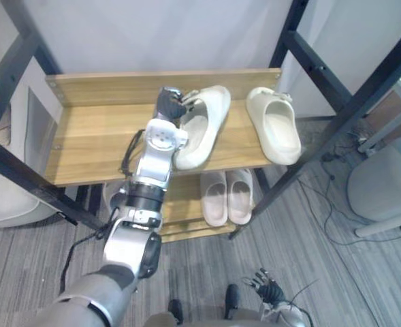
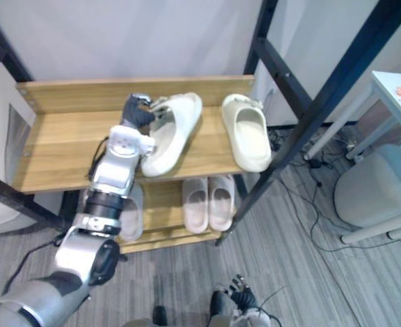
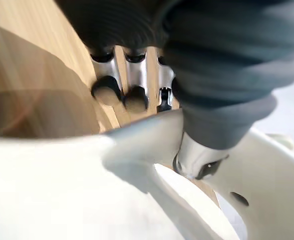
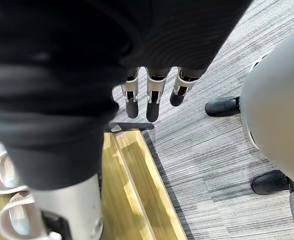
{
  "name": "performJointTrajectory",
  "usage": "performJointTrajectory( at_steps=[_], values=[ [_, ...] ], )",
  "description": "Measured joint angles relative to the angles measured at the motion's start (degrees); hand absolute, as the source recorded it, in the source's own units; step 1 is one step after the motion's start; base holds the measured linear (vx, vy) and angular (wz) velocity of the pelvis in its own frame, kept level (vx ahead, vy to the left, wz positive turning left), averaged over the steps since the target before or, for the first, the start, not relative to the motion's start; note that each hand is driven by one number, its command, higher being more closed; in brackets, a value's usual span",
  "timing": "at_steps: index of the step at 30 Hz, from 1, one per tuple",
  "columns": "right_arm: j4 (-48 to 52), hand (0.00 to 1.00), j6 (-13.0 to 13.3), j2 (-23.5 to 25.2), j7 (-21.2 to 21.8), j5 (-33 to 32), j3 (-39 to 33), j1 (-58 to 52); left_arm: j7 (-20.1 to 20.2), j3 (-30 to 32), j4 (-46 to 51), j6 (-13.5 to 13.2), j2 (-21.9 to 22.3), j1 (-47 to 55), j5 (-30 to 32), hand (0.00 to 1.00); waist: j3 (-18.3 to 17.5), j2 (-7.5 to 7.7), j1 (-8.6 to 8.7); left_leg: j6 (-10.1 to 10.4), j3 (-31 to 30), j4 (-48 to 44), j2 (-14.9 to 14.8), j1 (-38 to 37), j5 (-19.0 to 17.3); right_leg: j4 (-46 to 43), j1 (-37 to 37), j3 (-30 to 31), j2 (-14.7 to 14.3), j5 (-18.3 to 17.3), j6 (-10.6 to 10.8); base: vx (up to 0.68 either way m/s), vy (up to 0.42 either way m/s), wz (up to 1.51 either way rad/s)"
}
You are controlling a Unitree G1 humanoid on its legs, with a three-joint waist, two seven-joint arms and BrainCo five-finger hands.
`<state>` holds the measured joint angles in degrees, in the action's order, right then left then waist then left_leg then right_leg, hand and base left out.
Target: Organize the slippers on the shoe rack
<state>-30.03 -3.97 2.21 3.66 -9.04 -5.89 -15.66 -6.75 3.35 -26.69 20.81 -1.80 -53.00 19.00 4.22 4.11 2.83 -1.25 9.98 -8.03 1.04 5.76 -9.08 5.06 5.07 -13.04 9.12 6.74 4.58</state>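
Logging the top shelf (image 1: 98,136) first: a light wood board with a raised back lip, carried on the black metal frame of the shoe rack (image 1: 323,71). A plain pale wall (image 1: 159,34) stands behind it.

My left hand (image 1: 167,103) is at the middle of that board, thumb and fingers curled round the strap of a cream slipper (image 1: 203,129). That slipper is slanted across the wood. I cannot tell whether it is lifted or resting.

A second slipper (image 1: 276,129) of the same cream lies apart from it toward the right end, sole down, its near end at the front edge.

On the lower shelf (image 1: 180,204) a pair of pinkish slippers (image 1: 226,196) sits side by side.

My right hand (image 1: 268,291) hangs low over the grey striped carpet (image 1: 309,238), fingers relaxed and holding nothing.

A pale grey rounded seat (image 1: 384,184) stands on the carpet to the right of the rack.
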Motion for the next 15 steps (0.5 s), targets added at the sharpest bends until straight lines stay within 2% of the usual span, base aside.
performJointTrajectory(
  at_steps=[9, 15],
  values=[
    [-0.1, 0.0, 0.0, 0.0, -0.4, -0.1, 0.2, 0.0, -0.8, 0.1, -1.3, 0.3, 1.0, -0.3, -0.7, 0.0, 0.0, 0.02, 0.19, -0.2, -0.2, 0.2, 0.1, 0.0, 0.5, 0.0, 0.0, -0.1, 0.1, 0.1, 0.1, 0.0, 0.0, 0.01],
    [-0.4, 0.0, -0.2, 0.1, -0.6, -0.1, 0.2, 0.1, -3.1, 0.3, -1.2, 0.8, 2.7, -0.2, -7.2, 0.0, -0.2, 0.23, -0.09, -0.2, -1.2, 2.1, 0.5, -0.7, 2.1, 0.0, -0.4, -1.0, 0.4, 0.4, 0.0, -0.04, -0.01, 0.09]
  ],
)
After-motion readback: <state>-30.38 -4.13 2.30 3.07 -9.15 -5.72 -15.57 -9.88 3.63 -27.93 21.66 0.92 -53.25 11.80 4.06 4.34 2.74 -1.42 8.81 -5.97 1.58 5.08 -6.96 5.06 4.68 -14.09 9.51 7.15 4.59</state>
